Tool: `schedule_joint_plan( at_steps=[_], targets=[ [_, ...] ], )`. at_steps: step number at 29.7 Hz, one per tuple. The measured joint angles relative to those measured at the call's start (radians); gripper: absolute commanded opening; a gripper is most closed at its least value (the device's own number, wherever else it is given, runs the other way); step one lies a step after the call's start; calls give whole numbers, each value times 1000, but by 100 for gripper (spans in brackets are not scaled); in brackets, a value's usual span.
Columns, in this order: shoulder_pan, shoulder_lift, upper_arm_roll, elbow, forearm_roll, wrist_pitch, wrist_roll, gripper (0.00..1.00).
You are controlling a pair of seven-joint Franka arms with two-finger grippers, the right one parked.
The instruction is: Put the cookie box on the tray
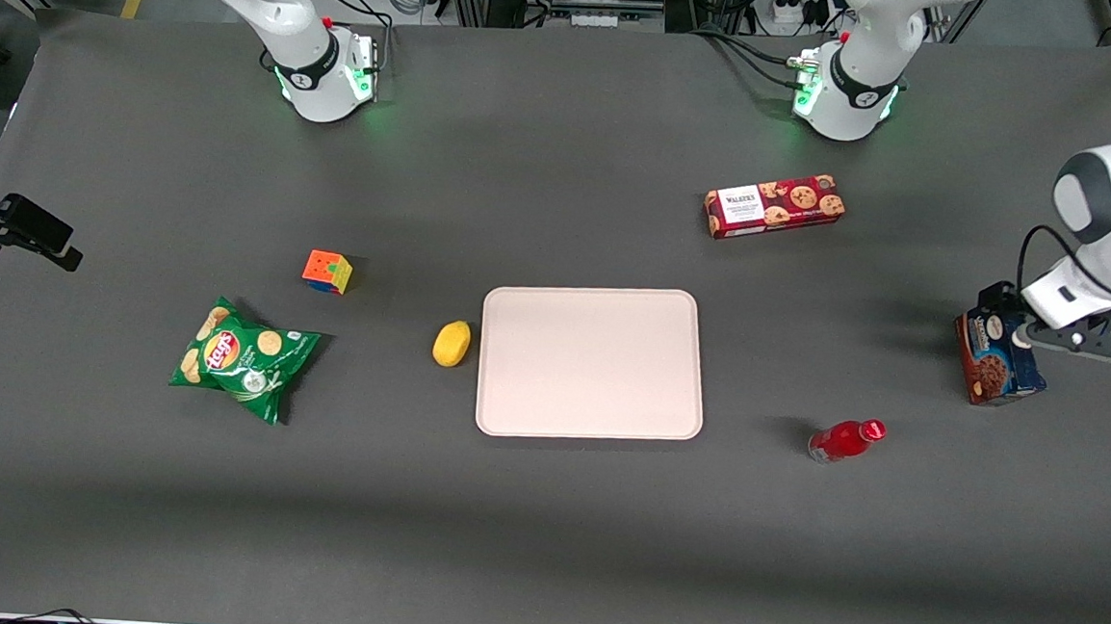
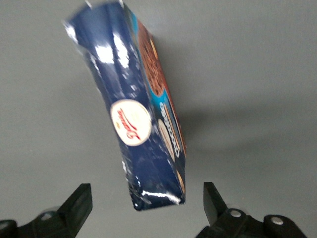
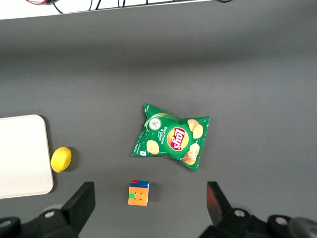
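The cookie box, dark navy with a brown cookie picture and a white oval logo, stands on the grey table at the working arm's end. My gripper hovers at its upper end. In the left wrist view the box stretches away from the gripper. Its near end lies between the two black fingers, which are spread wide and do not touch it. The pale pinkish tray lies flat at mid-table, toward the parked arm from the box, with nothing on it; its corner also shows in the right wrist view.
A red bottle lies between the tray and the cookie box, nearer the front camera. A long red cookie box lies farther from the camera than the tray. A lemon lies just beside the tray's edge; a colour cube and a green chips bag lie toward the parked arm.
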Motion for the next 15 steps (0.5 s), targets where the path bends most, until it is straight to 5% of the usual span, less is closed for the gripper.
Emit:
schedule_joint_plan(
  at_steps=[15],
  targets=[
    [2,18,-2,68,-8,-58,1,0]
  ],
)
